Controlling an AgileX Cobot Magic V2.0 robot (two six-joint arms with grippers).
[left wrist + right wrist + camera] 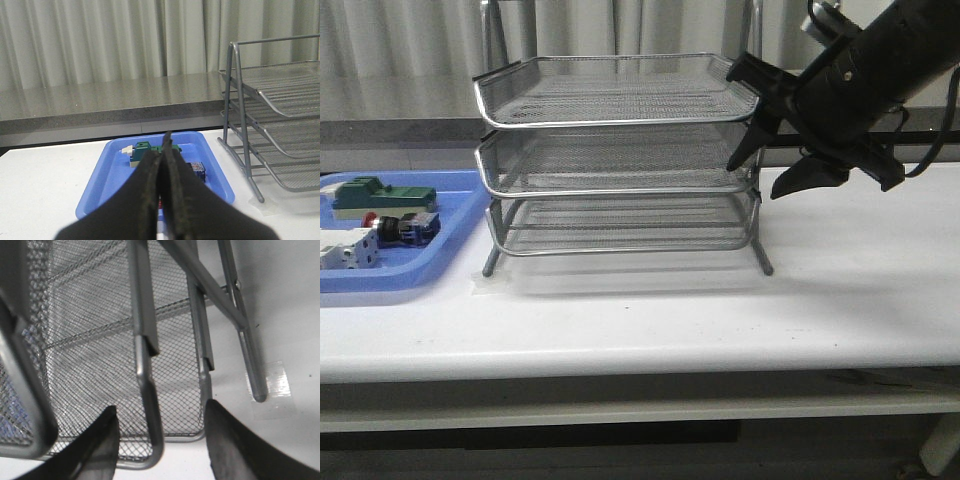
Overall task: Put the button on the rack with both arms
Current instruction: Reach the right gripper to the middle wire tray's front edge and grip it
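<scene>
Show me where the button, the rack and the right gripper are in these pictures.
button (392,228): front view, on its dark body, lying in the blue tray.
rack (620,122): front view, on the front rim of the top tier.
right gripper (760,180): front view, midway between its open fingertips.

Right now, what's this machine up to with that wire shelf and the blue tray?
Nothing is being carried yet. The red-capped button lies in the blue tray on the table's left side, beside a green block. The right gripper hangs open at the right end of the wire rack, level with its middle shelf. The left gripper is shut and empty, pointing toward the tray. All three rack shelves look empty.
</scene>
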